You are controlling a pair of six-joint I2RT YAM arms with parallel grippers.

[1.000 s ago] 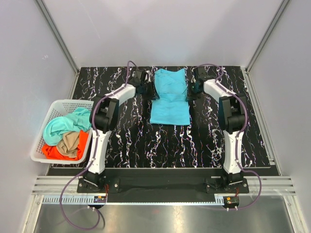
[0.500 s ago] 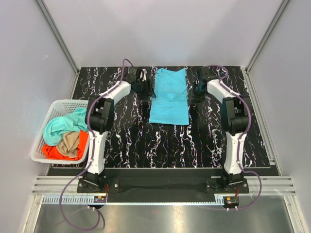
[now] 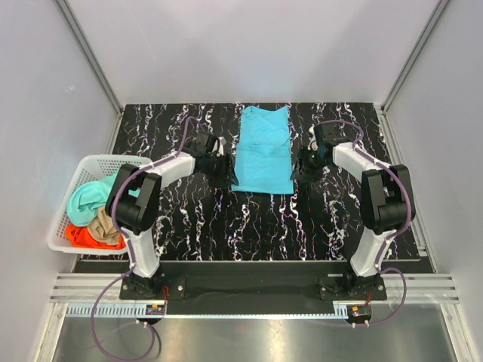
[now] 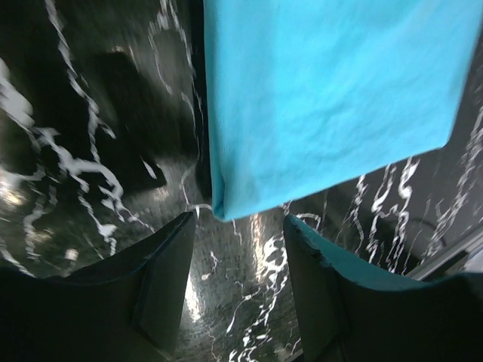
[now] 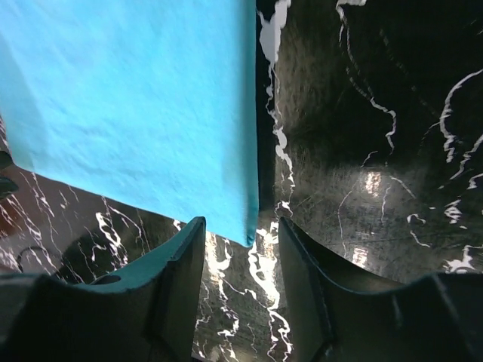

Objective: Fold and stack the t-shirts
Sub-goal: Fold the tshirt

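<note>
The black counter (image 3: 264, 226), veined with white, fills the floor of the booth. Lying flat on its far middle is the bright cyan t-shirt (image 3: 263, 149), folded into a long narrow strip that runs away from the arms, its near hem square and smooth.

The left arm (image 3: 143, 204) reaches in from its base and bends towards the strip's near left corner; the right arm (image 3: 377, 196) does the same on the other side, so the two face each other across the cloth.

Off the counter's left edge sits a white lattice basket (image 3: 90, 162). Heaped in it are a mint-teal t-shirt (image 3: 87, 197) on top, a tan t-shirt (image 3: 104, 222) below it towards the near side, and an orange-red t-shirt (image 3: 79, 237) underneath, all crumpled together.

The left pincer (image 3: 223, 167) is low over the counter just beside the cyan strip's near left corner. From its own camera the left pincer (image 4: 240, 241) is released, jaws spread with only counter between them, the cloth corner lying just ahead of the gap.

The right pincer (image 3: 302, 162) sits just beside the near right corner. Its wrist view shows the right pincer (image 5: 241, 234) likewise released, gripping nothing, the cyan corner just in front of its fingertips.
</note>
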